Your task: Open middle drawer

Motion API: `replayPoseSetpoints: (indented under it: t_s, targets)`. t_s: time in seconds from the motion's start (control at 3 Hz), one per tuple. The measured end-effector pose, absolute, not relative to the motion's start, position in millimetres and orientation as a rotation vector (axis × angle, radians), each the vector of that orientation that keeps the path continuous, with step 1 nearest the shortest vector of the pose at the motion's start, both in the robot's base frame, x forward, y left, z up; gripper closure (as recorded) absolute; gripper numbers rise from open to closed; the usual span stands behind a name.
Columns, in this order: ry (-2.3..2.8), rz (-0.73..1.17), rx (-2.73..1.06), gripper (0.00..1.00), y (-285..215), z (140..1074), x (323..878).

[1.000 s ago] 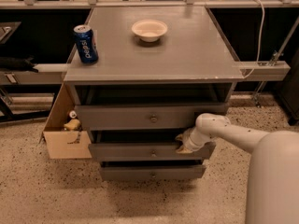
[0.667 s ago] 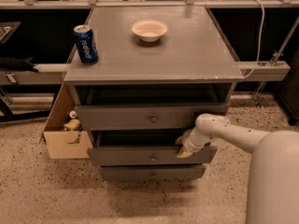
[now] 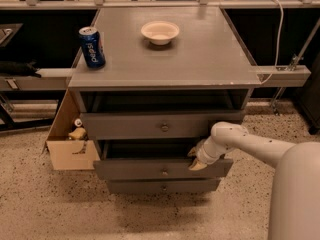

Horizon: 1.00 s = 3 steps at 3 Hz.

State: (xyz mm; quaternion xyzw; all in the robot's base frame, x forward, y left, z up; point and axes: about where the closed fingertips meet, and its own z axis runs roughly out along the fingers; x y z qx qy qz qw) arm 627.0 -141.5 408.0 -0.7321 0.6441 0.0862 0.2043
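The middle drawer (image 3: pixel 135 169) sits further out below the table (image 3: pixel 200 59) front edge vs 1 s ago, end effector (image 3: pixel 196 160) at its right lip, grip can't tell, so prob. nearly open.

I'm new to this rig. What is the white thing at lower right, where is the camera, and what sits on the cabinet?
The white shape is a mobile robot's single arm. It ends in a gripper, which is at the top edge of the middle drawer, and that drawer stands partly out. Whether it grips the drawer is unclear. The one view looks down at the front of the cabinet; the camera's mounting is not recorded. On top stand a Pepsi can and a bowl, apart. A cardboard box sits on the floor beside the cabinet.
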Motion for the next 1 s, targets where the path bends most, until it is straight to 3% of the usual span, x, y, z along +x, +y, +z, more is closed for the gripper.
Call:
replayPoseSetpoints:
  t_s: [1.0]
  targets:
    - [1.796, 0.241, -2.042, 0.12, -141.4, 407.9, 627.0]
